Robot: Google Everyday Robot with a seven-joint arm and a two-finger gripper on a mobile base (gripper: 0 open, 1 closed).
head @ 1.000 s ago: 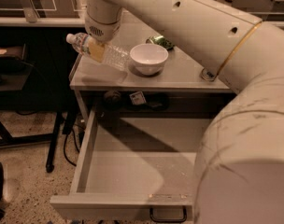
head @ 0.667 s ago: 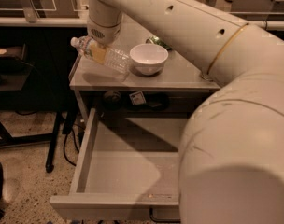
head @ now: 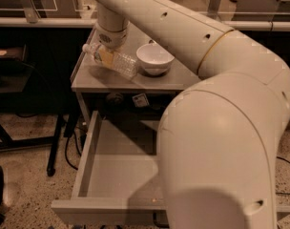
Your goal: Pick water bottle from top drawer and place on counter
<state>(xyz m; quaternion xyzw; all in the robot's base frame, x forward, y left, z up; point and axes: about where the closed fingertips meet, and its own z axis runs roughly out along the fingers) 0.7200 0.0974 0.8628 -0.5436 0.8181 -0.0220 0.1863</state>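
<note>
Gripper (head: 108, 51) sits over the left half of the counter (head: 154, 83), pointing down at a tilt from the wrist, and it's pinching the water bottle (head: 121, 65) near the cap end. A tan finger pad (head: 106, 56) shows against the clear plastic.

Bottle is tilted: white cap up and to the left, base down and to the right, toward the white bowl (head: 155, 58). The base end is just beside the bowl's rim; can't tell if they touch. There's a shadow on the counter right under the bottle. Can't tell whether the low end rests on the surface or hangs just above it.

The bowl is upright on the counter, roughly mid-surface, to the right of the gripper.

Top drawer (head: 117, 173) is pulled fully out below the counter, and its flat grey bottom is in plain view on the left side. The right part of it is hidden behind the big cream arm (head: 216, 142) (the near link fills most of the right and lower view). The front panel (head: 99, 211) runs along the bottom edge; its handle is barely in view, so no detail on it.

Under the counter lip, in the dark gap above the drawer, there's a small white tag (head: 140, 99). A dark stand leg (head: 55, 144) and some cables (head: 71, 140) are on the speckled floor to the left of the cabinet
</note>
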